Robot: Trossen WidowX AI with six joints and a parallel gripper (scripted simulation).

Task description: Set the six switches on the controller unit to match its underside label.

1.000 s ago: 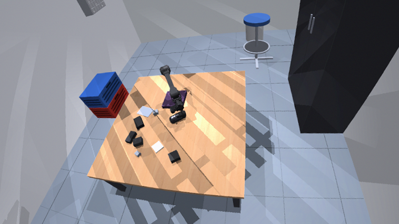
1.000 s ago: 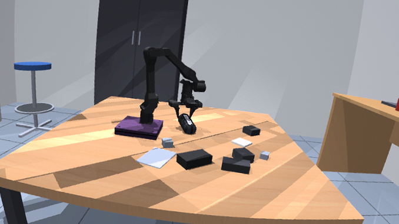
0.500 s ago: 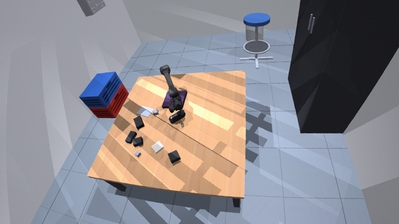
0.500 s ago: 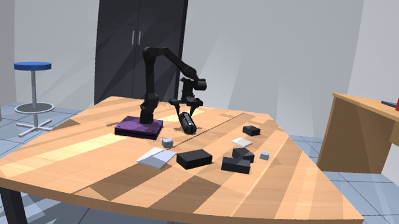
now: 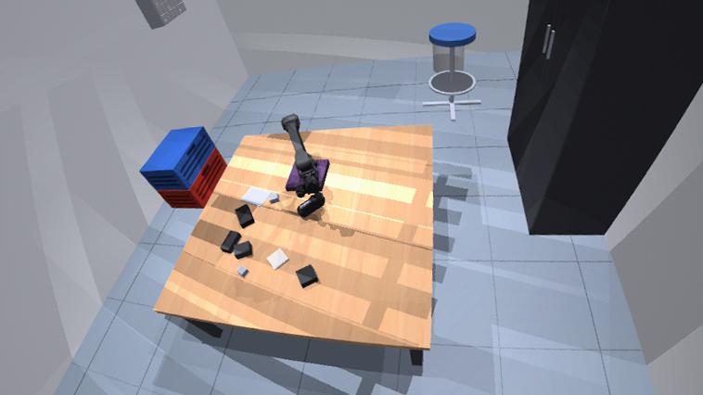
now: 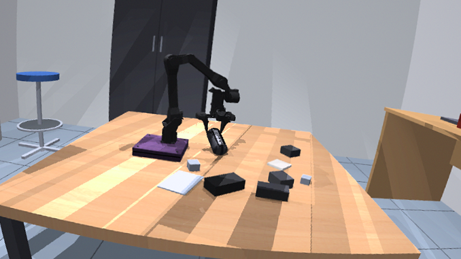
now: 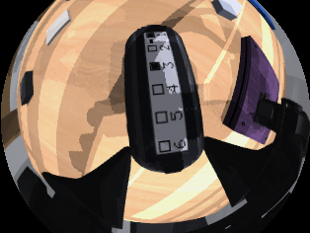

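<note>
unit: the dark grey, round-edged controller unit (image 5: 311,205) (image 6: 217,141) (image 7: 134,99) hangs tilted just above the wooden bench (image 5: 349,300) (image 6: 171,221) (image 7: 74,74), near the purple base plate (image 5: 292,184) (image 6: 141,148) (image 7: 249,74).
gripper: our black parallel-jaw gripper (image 5: 309,194) (image 6: 214,131) (image 7: 167,147) seems to grasp the unit, a finger on each side.
label: the pale printed label (image 6: 219,137) (image 7: 161,101) faces our wrist camera; we read 1 and 3 filled, 2, 4, 5 and 6 empty.
square 1: it sits foreshortened at the far end, with a small mark beside it; we could misread it.
fingers: they pinch near the square 6 end, so the unit's weight could swing it or slip it loose.
switches: they are out of our sight; turning the unit over could mirror our count, or a knock against the bench could flip a rocker.
set-down: if we release while it tilts, it could settle label up.
</note>
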